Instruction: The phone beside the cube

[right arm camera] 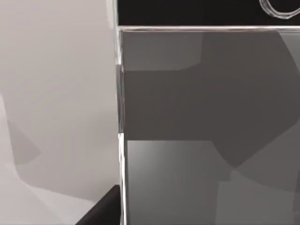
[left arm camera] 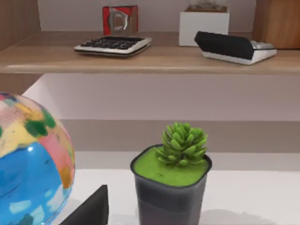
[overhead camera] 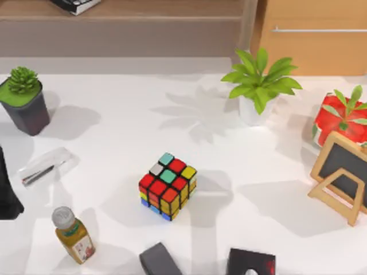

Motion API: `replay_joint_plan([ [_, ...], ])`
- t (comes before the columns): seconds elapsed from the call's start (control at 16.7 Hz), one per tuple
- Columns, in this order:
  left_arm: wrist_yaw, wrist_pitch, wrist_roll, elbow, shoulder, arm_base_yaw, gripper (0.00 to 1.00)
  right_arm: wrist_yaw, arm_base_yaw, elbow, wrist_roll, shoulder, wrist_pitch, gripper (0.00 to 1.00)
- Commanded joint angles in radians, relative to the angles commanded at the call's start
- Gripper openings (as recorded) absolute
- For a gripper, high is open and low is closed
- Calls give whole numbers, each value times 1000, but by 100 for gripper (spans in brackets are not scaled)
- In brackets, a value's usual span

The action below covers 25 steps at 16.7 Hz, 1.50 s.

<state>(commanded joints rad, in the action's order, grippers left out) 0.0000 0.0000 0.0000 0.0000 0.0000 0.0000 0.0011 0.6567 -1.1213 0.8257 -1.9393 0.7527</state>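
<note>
**Right pincer low over the phone, cube apart at mid-table**

The right arm [overhead camera: 250, 263] sits at the top view's bottom edge, just right of a small dark grey block [overhead camera: 159, 260] and apart from the cube [overhead camera: 167, 186], which stands alone in the middle of the white table [overhead camera: 114, 132]. In the right wrist view, the phone [right arm camera: 211, 140] lies flat on the table, grey screen up. Its silver rim runs along one side and its round home button [right arm camera: 280, 7] sits at the far end. A dark part of the right pincer [right arm camera: 104, 210] shows right at the phone's rim. I cannot tell how wide that pincer stands, or whether it touches the phone. The left arm [overhead camera: 7, 189] is parked at the table's left edge, near the succulent pot [overhead camera: 25, 106].
</note>
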Motion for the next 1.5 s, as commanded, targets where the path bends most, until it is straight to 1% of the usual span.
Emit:
replay_joint_plan([
  [0.24, 0, 0, 0, 0, 0, 0, 100, 0, 0, 0, 0, 0, 0, 0],
  [0.66, 0, 0, 0, 0, 0, 0, 100, -7, -2, -39, -5, 52, 86, 0],
  [1.02, 0, 0, 0, 0, 0, 0, 100, -9, -6, -46, -14, 58, 88, 0],
  [1.14, 0, 0, 0, 0, 0, 0, 100, -17, -23, -76, -51, 90, 94, 0],
  [1.26, 0, 0, 0, 0, 0, 0, 100, -32, -59, -111, -120, 130, 105, 0],
  [1.5, 0, 0, 0, 0, 0, 0, 100, -74, -178, -185, -320, 208, 135, 0],
])
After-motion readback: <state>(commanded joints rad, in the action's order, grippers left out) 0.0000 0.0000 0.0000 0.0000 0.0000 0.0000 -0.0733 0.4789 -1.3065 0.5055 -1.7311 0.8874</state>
